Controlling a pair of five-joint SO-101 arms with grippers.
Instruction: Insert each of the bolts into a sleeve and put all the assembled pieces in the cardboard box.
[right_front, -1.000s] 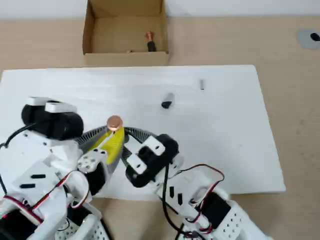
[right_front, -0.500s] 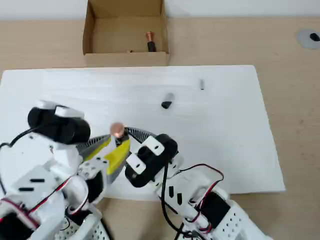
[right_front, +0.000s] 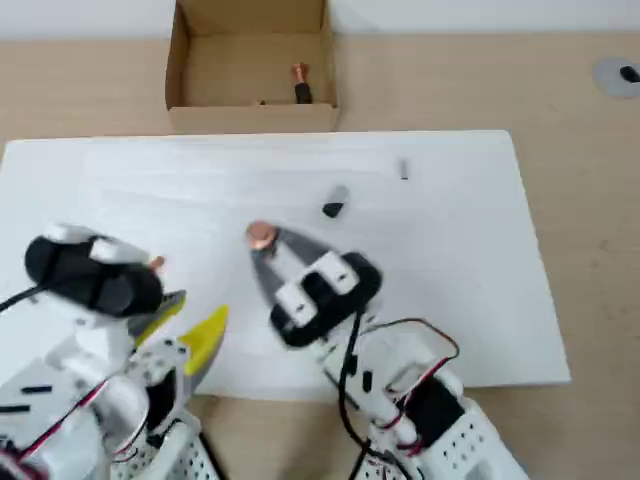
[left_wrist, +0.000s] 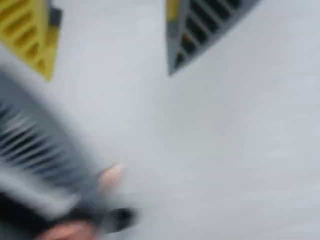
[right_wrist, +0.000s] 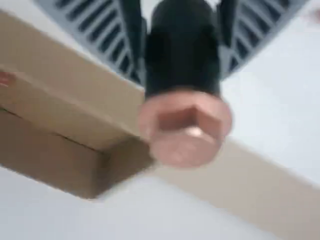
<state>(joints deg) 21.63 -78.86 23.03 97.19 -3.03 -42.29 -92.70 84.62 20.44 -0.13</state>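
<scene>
Left pincer (right_front: 200, 308): yellow-tipped fingers (left_wrist: 31, 42) spread apart with nothing between them. It is held over the white sheet (right_front: 470, 300), well apart from the cardboard box (right_front: 178, 70), on the box's near side and a little to its left. Cardboard box: open-topped, standing on the wooden surface (right_front: 590, 200) just beyond the sheet's far edge. Assembled piece (right_front: 300, 84): one, lying inside the box close to its right wall, copper head toward the far wall, dark body toward the near wall. Right pincer (right_front: 268, 243): grey ribbed fingers clamped on a black sleeve (right_wrist: 182, 47) with a bolt (right_wrist: 185, 127) seated in it. The bolt's copper hexagonal head stands proud of the sleeve's end. In the high view the head lies on the near side of the box's front wall, roughly in line with the box's middle and apart from it. In the right wrist view the box's wall shows behind the held piece. The left wrist view shows this arm's grey fingers farther off, too blurred for detail. Loose sleeve (right_front: 335, 203): black, lying on the sheet between the held piece and the box's near right corner, touching neither. Small grey item (right_front: 404, 169): on the sheet, right of the box's near right corner, too small to identify. Grey disc (right_front: 618, 75): on the surface, well to the right of the box and level with it.
</scene>
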